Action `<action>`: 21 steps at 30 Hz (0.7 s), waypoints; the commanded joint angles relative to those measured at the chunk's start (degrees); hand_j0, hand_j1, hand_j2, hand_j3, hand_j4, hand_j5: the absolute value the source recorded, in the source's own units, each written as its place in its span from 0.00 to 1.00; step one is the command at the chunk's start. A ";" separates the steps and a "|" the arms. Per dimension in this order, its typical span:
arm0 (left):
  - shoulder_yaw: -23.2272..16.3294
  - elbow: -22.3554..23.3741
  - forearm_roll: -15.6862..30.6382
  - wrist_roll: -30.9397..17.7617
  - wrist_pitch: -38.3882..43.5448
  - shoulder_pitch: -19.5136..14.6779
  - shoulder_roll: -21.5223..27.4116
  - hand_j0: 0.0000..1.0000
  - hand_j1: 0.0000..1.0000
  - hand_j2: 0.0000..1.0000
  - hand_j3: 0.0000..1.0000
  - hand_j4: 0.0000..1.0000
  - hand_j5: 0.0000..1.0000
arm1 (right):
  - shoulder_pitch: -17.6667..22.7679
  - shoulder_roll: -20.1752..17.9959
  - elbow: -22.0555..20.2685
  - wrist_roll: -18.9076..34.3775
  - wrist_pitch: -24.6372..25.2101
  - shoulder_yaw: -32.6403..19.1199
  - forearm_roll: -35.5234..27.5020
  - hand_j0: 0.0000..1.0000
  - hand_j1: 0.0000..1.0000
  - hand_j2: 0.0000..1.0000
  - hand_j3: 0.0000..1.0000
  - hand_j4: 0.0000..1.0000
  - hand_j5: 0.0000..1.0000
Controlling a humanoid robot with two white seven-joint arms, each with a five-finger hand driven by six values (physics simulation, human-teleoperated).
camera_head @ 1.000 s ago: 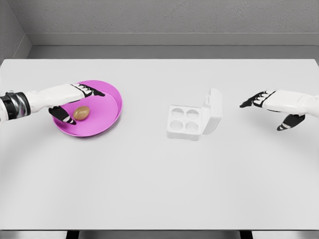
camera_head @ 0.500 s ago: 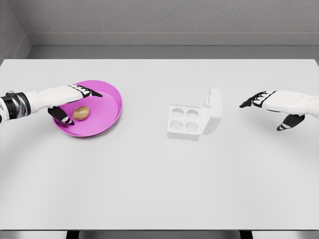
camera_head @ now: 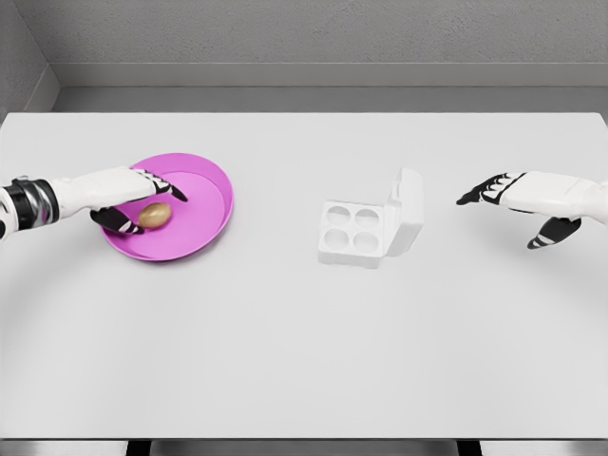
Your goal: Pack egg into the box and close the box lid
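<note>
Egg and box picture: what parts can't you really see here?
- Head view: whether the left hand touches the egg on the pink plate; its fingers cover the near gap.
- Both arms are cut off by the picture's side edges.
- The box cups' bottoms are too small to make out.
- The upright lid hides the table just behind it.
- The right hand palm faces away.

Between the round magenta plastic plate (camera_head: pixel 199 223) near the table's (camera_head: pixel 304 351) left edge and the white four-cup egg box (camera_head: pixel 353 234), bare tabletop lay open. The box's upright lid (camera_head: pixel 406 212) blocked approach from the right edge.
</note>
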 commanded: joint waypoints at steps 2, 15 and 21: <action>-0.95 0.04 -0.99 0.04 -0.01 0.09 0.13 0.78 0.78 0.78 0.78 0.78 0.78 | 0.00 -0.07 -0.01 -0.02 0.15 -0.03 -0.32 1.00 1.00 1.00 1.00 1.00 1.00; -2.18 -0.58 0.51 0.04 -0.01 0.44 0.39 0.54 0.54 0.54 0.54 0.54 0.54 | 0.00 -0.07 -0.01 -0.02 0.15 -0.03 -0.32 1.00 1.00 1.00 1.00 1.00 1.00; -2.18 -3.21 3.93 0.04 -0.01 0.88 1.27 0.49 0.49 0.49 0.49 0.49 0.49 | 0.00 -0.07 -0.10 -0.02 0.15 -0.03 -0.32 1.00 1.00 1.00 1.00 1.00 1.00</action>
